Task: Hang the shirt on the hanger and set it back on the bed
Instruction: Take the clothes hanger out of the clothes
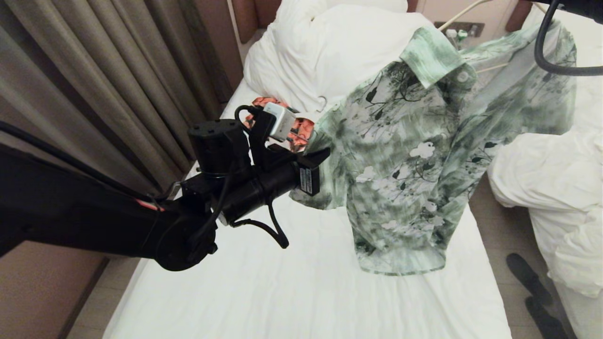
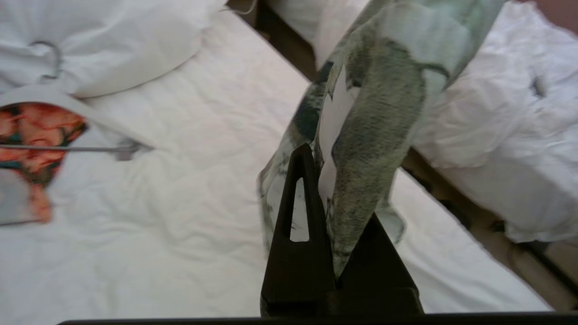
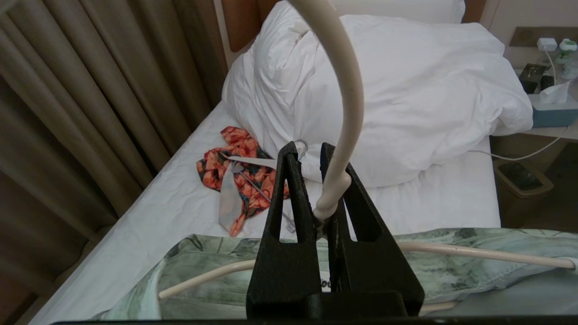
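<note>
The green and white floral shirt (image 1: 405, 169) hangs in the air above the bed (image 1: 306, 282), its collar up at the far right and its hem just over the sheet. My left gripper (image 1: 322, 153) is at the shirt's left sleeve, shut on a fold of that fabric (image 2: 370, 149). In the right wrist view my right gripper (image 3: 308, 149) is shut on the neck of the cream hanger (image 3: 350, 90). The hanger's hook curves up past the fingers, and its arms run inside the shirt's shoulders (image 3: 451, 271).
An orange-red garment (image 3: 239, 167) on a thicker white hanger (image 2: 54, 90) lies by the bulky white pillows (image 1: 339, 42). Curtains (image 1: 94, 70) hang left of the bed. A neighbouring bed with a heaped duvet (image 1: 560, 188) stands right, across a narrow floor gap with dark shoes (image 1: 527, 278).
</note>
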Robot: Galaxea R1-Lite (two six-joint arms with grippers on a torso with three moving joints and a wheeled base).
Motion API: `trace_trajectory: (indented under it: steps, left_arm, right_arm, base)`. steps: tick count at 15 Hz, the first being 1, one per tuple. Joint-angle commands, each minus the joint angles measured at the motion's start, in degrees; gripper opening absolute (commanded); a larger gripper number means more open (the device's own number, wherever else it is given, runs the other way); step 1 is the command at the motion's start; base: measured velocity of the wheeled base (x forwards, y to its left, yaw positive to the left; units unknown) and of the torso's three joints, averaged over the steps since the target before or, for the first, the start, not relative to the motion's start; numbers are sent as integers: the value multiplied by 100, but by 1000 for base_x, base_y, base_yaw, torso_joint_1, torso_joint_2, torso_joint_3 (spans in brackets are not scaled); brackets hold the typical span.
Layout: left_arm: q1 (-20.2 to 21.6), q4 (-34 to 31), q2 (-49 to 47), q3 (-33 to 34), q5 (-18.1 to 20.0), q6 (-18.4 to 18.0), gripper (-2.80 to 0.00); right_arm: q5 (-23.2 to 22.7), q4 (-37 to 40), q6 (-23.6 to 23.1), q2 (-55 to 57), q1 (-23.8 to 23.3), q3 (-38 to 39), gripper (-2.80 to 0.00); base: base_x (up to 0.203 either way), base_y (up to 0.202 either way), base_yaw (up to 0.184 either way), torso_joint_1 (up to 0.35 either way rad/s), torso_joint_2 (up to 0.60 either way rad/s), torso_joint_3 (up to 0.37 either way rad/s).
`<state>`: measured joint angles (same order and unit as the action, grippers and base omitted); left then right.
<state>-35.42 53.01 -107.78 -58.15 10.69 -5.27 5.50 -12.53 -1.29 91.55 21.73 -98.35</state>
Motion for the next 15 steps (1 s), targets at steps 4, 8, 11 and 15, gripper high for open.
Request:
trace_trajectory:
  steps: [4, 8, 11, 15]
  left_arm:
    - [210, -498, 170, -151, 12, -51, -280]
    - [264, -660, 223, -266, -50, -36, -280]
    - [407, -652, 224, -311, -32, -27, -280]
    - [465, -650, 214, -337, -7, -26, -280]
  right_arm:
    - [4, -4, -11, 12, -106, -107, -280]
    - [-5, 5, -11, 12, -205, -114, -280]
    - [-21, 112, -11, -8, -320, -123, -280]
    - [-31, 290, -11, -69, -353, -123, -280]
  base:
    - [0, 0, 0, 0, 0, 0]
    - [0, 0, 0, 0, 0, 0]
    - [0, 0, 0, 0, 0, 0]
    - [0, 0, 0, 0, 0, 0]
